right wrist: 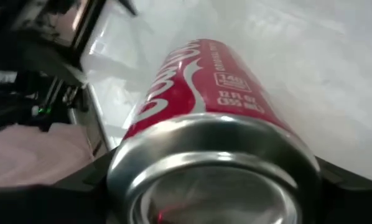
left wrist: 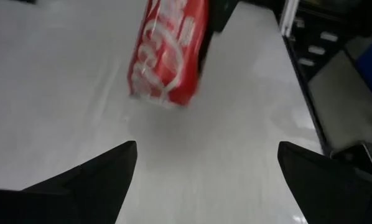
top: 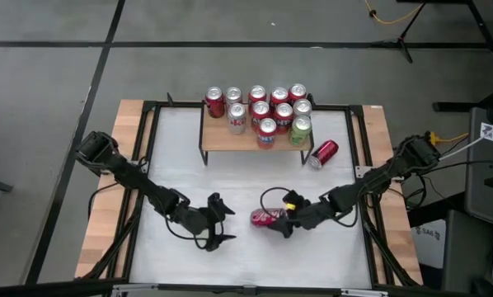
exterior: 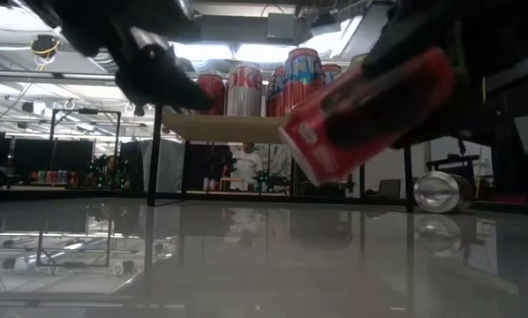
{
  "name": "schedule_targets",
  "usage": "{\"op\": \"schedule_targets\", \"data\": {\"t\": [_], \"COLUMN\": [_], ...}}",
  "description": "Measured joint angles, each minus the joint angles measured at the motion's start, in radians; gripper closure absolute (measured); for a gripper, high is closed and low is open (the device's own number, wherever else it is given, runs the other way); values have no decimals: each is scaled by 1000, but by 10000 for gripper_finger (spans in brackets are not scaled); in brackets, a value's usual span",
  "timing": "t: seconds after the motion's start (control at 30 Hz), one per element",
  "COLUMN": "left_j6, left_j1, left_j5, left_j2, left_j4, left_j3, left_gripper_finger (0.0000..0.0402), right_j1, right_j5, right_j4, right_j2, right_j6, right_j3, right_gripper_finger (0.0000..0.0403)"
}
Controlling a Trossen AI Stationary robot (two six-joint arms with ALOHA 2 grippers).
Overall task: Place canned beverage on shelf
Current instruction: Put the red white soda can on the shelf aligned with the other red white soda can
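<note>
A red can hangs tilted above the white table near its front, with my right gripper shut on it; the low view shows the red can clear of the surface. My left gripper stands open just left of the can, nothing between its fingers, and sees the can ahead. The shelf, a light-wood plank on black legs, stands at the table's far side with several cans upright on it. My right gripper pinches the can's side wall between its two fingers, close to the silver end that faces the wrist. The fingers come from the table's right, slanting down, and lie along the can. The can is lifted clear and tilted.
Another red can lies on its side on the table just right of the shelf, also seen low at the right. Black frame rails run along the table's left and right sides. A black cable loop lies by the right gripper.
</note>
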Motion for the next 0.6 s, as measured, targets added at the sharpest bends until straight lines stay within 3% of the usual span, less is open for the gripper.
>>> {"op": "schedule_targets", "data": {"t": [0.27, 0.6], "left_j6": [0, -118], "left_j1": [0, 6], "left_j5": [-33, -32], "left_j2": [0, -24], "left_j4": [15, 28], "left_j3": [1, 1], "left_gripper_finger": [17, 17], "right_j1": [-52, -52], "right_j5": [2, 62], "right_j4": [-18, 161], "right_j2": [21, 32], "right_j6": [-30, -310], "right_j3": [0, 0], "right_gripper_finger": [110, 111]}}
